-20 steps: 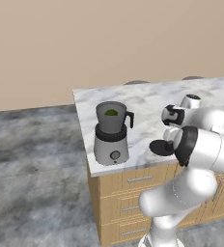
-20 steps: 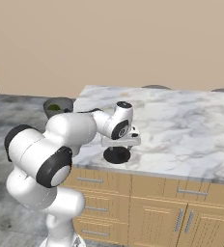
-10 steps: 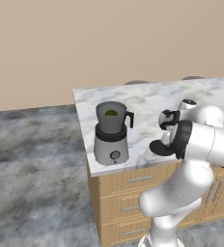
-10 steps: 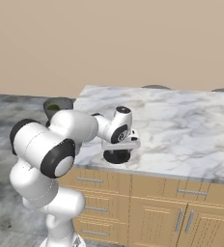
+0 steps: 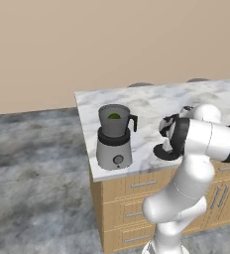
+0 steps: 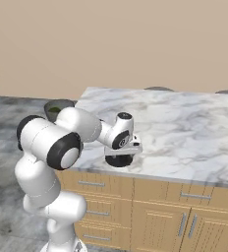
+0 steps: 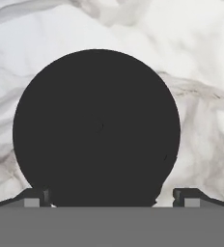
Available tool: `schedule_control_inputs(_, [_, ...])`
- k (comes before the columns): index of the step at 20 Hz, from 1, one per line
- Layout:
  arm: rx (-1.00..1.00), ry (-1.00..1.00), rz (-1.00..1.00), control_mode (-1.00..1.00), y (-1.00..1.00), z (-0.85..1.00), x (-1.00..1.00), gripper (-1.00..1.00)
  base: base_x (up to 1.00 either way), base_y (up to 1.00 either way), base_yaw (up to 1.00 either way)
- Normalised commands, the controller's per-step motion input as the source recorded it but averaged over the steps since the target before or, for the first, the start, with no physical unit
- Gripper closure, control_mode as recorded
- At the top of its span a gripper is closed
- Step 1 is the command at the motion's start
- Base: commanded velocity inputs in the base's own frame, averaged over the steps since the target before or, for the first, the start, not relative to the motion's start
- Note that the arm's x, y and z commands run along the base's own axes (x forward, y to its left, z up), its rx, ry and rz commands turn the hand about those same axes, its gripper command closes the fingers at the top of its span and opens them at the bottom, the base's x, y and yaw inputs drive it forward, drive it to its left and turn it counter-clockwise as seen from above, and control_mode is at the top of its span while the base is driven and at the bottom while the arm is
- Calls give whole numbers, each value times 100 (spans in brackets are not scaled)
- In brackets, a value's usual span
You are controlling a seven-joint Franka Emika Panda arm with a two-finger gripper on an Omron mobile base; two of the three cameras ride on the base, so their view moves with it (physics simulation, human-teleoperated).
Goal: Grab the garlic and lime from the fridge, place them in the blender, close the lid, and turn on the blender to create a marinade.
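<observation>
The blender [image 5: 115,144] stands at the counter's front left corner, its dark jar [image 5: 113,121] uncovered, with the green lime [image 5: 114,116] showing inside. Its jar rim [image 6: 57,106] peeks out behind my arm. The garlic is hidden and the fridge is out of view. The black round lid [image 7: 96,128] lies flat on the marble to the right of the blender, also seen as the lid [image 6: 119,160] near the front edge. My gripper [image 7: 113,197] hangs straight above it, open, one finger tip [image 7: 36,198] on each side of the disc. The gripper [image 6: 121,152] holds nothing.
The marble counter [image 5: 151,101] spreads to the right and back. Wooden drawers and doors [image 6: 135,206] lie under it. Its left edge drops to the grey floor [image 5: 32,163] just beside the blender. Grey stool tops [image 5: 139,85] show behind the far edge.
The hand has come down a little and settled over the lid while the elbow swung. The jaws stayed open. Blender and lid have not moved.
</observation>
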Motion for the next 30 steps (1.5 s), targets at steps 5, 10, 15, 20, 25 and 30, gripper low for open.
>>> schedule_control_inputs(5, [0, 0, 0, -100, 0, -16, 11, -100, 0, 0, 0])
schedule_control_inputs(10, [0, 0, 0, -100, 0, -14, 5, -100, 0, 0, 0])
schedule_control_inputs(15, [0, 0, 0, -100, 0, -8, 0, 100, 0, 0, 0])
schedule_control_inputs(20, [0, 0, 0, -100, 0, 0, 0, 100, 0, 0, 0])
schedule_control_inputs(25, [0, -11, 0, -100, 0, 16, -13, 100, 0, 0, 0])
schedule_control_inputs(30, [-2, -24, 0, -100, 0, 85, -33, 100, 0, 0, 0])
